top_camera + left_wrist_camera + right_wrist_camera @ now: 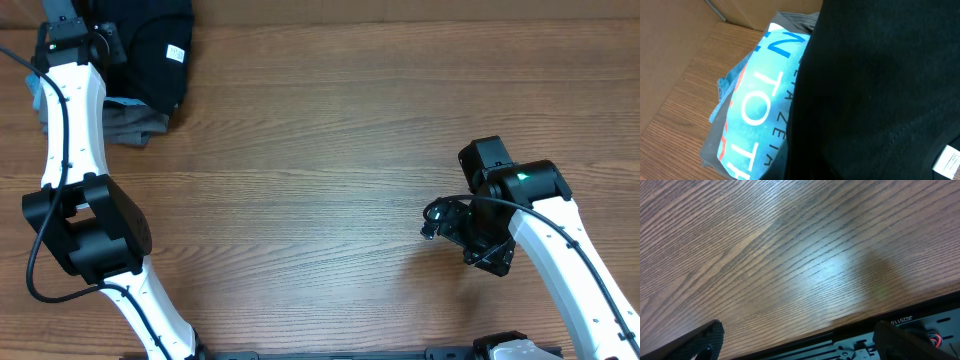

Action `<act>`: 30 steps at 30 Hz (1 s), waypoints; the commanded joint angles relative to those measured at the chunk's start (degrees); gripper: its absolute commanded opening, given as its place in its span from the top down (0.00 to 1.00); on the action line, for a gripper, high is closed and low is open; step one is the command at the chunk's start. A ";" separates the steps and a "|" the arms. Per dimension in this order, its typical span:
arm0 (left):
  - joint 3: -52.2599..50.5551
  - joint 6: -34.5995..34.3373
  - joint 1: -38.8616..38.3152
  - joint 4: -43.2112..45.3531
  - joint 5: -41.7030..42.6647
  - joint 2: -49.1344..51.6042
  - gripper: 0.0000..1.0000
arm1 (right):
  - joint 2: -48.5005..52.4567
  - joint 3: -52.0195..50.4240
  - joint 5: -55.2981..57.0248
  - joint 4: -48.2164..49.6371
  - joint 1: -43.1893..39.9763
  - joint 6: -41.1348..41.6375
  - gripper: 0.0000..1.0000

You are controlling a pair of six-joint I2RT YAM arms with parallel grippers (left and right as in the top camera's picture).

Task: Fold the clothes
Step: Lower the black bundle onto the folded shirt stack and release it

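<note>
Cloth is piled at the far left corner of the counter (pixel 330 150), and the black T-shirt (pixel 150 45) is seen lying on top of that pile, its white neck tag (pixel 176 52) turned up toward the overhead camera. Beneath it, grey folded garments (pixel 135 125) jut out toward the near side. A light blue T-shirt (pixel 757 100) with white lettering is laid on the grey layer and partly covered by the black one.

The left arm (pixel 70 130) is stretched across the counter to this pile, and the left jaws are closed together at the black T-shirt's left edge. Whether any fabric is pinched between them cannot be told, since the left wrist view is half filled with black cloth and no fingers are shown in it.

The right arm (pixel 560 250) is placed well apart from the pile, over bare wood on the right side. The right jaws are spread wide with nothing held between them, and only wood grain and the counter's near edge are seen below.
</note>
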 commanded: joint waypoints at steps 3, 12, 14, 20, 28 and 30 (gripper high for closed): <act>2.10 -3.50 2.62 1.49 -1.75 0.17 0.96 | -0.79 1.29 0.07 0.13 -0.17 0.35 0.00; 2.08 -3.45 4.87 3.34 -0.20 0.96 0.87 | -0.79 1.27 0.04 0.11 -0.15 0.35 0.00; 2.08 -3.50 4.98 4.42 0.07 2.12 0.86 | -0.79 1.27 -0.02 0.07 -0.17 0.35 0.00; 2.08 -3.45 5.11 6.08 -0.66 5.35 0.60 | -0.79 1.27 -0.37 -0.90 -0.17 0.35 0.00; 2.16 -3.43 5.25 5.57 -4.98 5.46 0.25 | -0.79 1.27 -0.37 -1.38 -0.17 0.33 0.00; 2.16 -3.48 5.25 5.27 -5.11 4.57 0.26 | -0.79 1.27 -0.37 -1.40 -0.15 0.33 0.00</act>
